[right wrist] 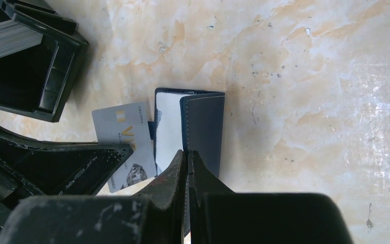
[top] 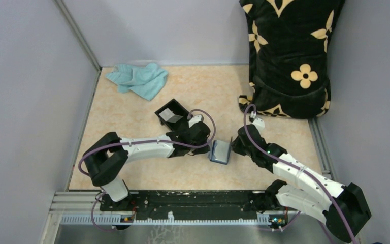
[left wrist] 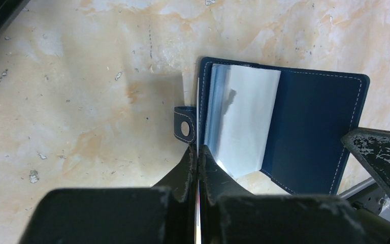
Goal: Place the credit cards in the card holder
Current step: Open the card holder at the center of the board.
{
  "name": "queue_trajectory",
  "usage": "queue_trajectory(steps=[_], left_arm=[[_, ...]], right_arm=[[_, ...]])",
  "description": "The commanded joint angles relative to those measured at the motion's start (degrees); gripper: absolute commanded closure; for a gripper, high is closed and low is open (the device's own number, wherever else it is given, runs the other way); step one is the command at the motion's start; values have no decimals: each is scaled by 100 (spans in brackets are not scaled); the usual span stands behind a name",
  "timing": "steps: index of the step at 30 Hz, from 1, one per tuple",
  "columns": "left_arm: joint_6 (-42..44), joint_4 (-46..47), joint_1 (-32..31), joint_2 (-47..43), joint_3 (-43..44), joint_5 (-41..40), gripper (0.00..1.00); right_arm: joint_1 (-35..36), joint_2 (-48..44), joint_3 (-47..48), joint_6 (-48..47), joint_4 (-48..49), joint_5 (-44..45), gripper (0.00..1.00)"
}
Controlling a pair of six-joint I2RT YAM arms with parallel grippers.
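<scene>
While the card holder is held open: it sits right between the two grippers, with its pale clear pocket showing.
Left gripper: shut tight on one grey credit card, held across its middle.
Right gripper: shut on the blue cover, pinching it up so the holder is open.
Way to go: the pocket is just beside the card, on the right arm's side. The card's edge is at the holder's edge, by the snap tab.
Long side: the card's long side runs along the holder's open edge.
Nearer arm: the left, I think, since it has the card.
Arm pose: both arms reach in low, with the wrists pointing at each other.
Black box: behind the left gripper, with more cards inside.
</scene>
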Motion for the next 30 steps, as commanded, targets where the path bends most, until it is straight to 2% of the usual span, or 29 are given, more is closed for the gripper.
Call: queue_trajectory(steps=[1,12,30], left_arm=[[109,244,75,-95,-128,189,100],[12,682,172,-92,-297,611,100],[103,337,227,-355,-255,531,100]], right_arm=[[-91,-107,-42,-64,176,-32,100],[-128,-88,-45,-111,174,-84,100],[-128,-93,-132,-73,265,-148,100]])
